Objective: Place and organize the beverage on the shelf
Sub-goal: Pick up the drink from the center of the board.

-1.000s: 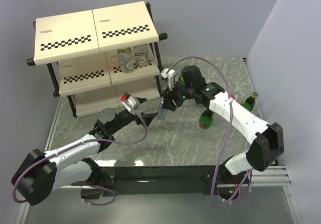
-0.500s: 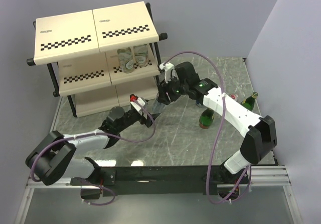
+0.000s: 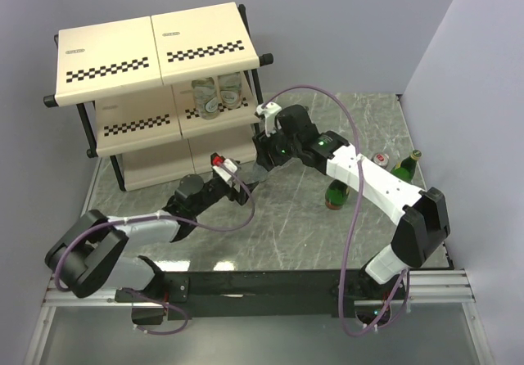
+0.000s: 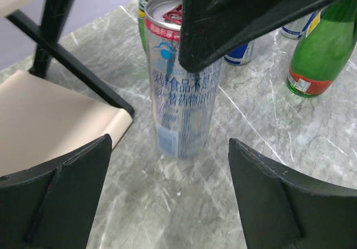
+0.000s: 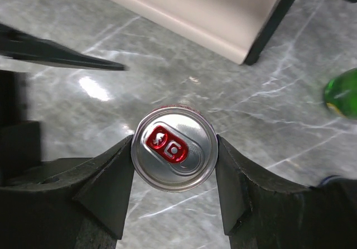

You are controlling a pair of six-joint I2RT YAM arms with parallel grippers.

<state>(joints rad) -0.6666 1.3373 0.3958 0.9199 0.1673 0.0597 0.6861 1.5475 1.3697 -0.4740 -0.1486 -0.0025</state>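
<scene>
My right gripper [image 5: 174, 159] is shut on a slim blue-silver can [image 5: 184, 173] at its top rim and holds it in the air above the table, just in front of the shelf's [image 3: 155, 46] bottom right corner. In the left wrist view the can [image 4: 181, 98] is right before my open left gripper [image 4: 170, 145], one finger either side of its base, apart from it. In the top view both grippers, right [image 3: 264, 154] and left [image 3: 248, 181], meet there. Two short clear bottles [image 3: 217, 95] stand on the middle tier.
Two green bottles [image 3: 336, 193] [image 3: 405, 164] and another can [image 3: 378, 159] stand on the marble table at the right. The left wrist view shows two cans [image 4: 240, 52] [image 4: 298, 28], two green bottles [image 4: 323, 48] and the shelf's black leg [image 4: 67, 59].
My right gripper has carried the can left, closer to the shelf. My left arm has reached forward so its open fingers now flank the can.
</scene>
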